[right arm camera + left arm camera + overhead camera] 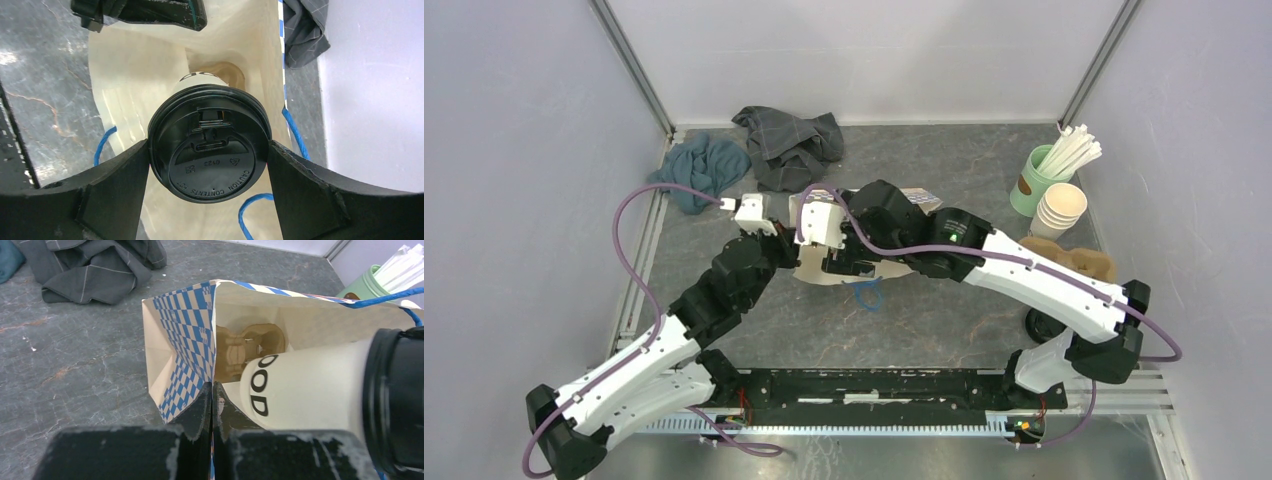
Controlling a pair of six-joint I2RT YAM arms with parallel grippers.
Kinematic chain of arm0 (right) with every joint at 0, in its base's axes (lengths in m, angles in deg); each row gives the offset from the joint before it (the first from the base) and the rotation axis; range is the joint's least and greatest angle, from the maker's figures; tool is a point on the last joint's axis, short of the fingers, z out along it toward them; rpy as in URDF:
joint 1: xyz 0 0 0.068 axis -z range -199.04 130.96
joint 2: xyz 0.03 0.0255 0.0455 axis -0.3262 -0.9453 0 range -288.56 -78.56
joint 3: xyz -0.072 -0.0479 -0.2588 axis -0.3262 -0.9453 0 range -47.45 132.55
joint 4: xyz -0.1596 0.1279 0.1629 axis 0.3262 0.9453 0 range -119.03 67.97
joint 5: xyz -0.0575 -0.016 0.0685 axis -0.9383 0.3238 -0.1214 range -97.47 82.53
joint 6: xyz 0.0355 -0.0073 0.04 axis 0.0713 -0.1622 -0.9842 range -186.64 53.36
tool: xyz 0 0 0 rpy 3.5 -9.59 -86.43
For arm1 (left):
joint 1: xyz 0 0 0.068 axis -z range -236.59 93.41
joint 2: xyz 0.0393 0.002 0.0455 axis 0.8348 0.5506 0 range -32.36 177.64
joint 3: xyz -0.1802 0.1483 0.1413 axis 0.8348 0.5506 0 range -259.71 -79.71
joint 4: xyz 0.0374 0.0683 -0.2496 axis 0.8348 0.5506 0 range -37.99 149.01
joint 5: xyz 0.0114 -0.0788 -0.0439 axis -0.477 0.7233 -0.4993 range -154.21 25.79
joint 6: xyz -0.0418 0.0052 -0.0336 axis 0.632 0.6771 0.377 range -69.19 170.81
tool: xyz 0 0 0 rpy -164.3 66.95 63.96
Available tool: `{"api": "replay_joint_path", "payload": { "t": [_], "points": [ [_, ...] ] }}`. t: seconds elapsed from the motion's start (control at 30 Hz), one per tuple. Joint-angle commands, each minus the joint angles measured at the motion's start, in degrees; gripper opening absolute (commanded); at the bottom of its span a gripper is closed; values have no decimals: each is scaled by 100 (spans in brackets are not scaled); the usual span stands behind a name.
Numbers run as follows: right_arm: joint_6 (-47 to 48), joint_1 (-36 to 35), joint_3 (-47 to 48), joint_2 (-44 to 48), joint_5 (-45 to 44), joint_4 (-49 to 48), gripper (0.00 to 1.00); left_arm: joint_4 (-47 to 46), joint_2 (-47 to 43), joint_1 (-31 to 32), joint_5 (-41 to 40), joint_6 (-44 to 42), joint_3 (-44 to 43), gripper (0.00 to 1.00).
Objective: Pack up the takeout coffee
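Grips the takeout coffee (310, 385) in the right gripper (209, 150), fingers (115, 180) pressed against opposite sides of the round black lid (210, 172). Holds it tipped on its side, base first, with much of the cream body inside the mouth of the paper bag (185, 330) and the lid end nearest the opening. Shows bold black lettering on the cup wall in the left wrist view.

Pinches the left side of the bag's rim with the left gripper (212, 392), fingers (197, 410) clenched flat together on the paper. Has the bag standing upright on the grey marbled tabletop (75, 365), mouth spread wide, with blue-and-white check on the folded side panel and plain cream inside. Trails blue cord handles (102, 145) from the mouth edge above the tabletop. Holds a brown cardboard cup carrier (250, 345) deep at the closed end, just beyond the cup's base; cannot tell whether touching.

Beyond the bag, leaves a crumpled dark grey cloth (95, 270) beside a teal cloth (704, 165) near the back wall. Keeps to the far right corner a mint-green cup of white straws (1036, 180), with a stack of lidless cream cups (1061, 208) just beside it, well apart from the bag.
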Motion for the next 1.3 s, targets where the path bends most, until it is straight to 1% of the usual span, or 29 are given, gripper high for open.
{"api": "replay_joint_path", "payload": {
  "t": [0.0,0.13,0.3,0.43,0.6,0.77,1.0,1.27],
  "points": [
    [507,-147,-20,-118,-667,-262,61,-426,-116,32,126,-151,72,2],
    [801,-215,-281,-278,-814,-543,59,-434,-203,32,224,-152,146,2],
    [1173,-274,-965,-143,-574,-1237,60,-361,-339,32,300,-142,192,2],
    [1304,-274,-1396,-100,-903,-1954,60,-291,-493,32,360,-120,252,2],
    [1566,-265,-1720,-278,-1352,-2344,60,-266,-691,32,497,-59,416,2],
    [1762,-260,-2145,-300,-1480,-2834,60,-266,-858,32,614,16,569,2],
    [1817,-179,-2758,-212,-1444,-3476,59,-237,-1043,32,630,27,705,2],
    [1808,111,-3035,-227,-1095,-3885,59,-151,-1131,32,659,106,795,2]
  ]
}}
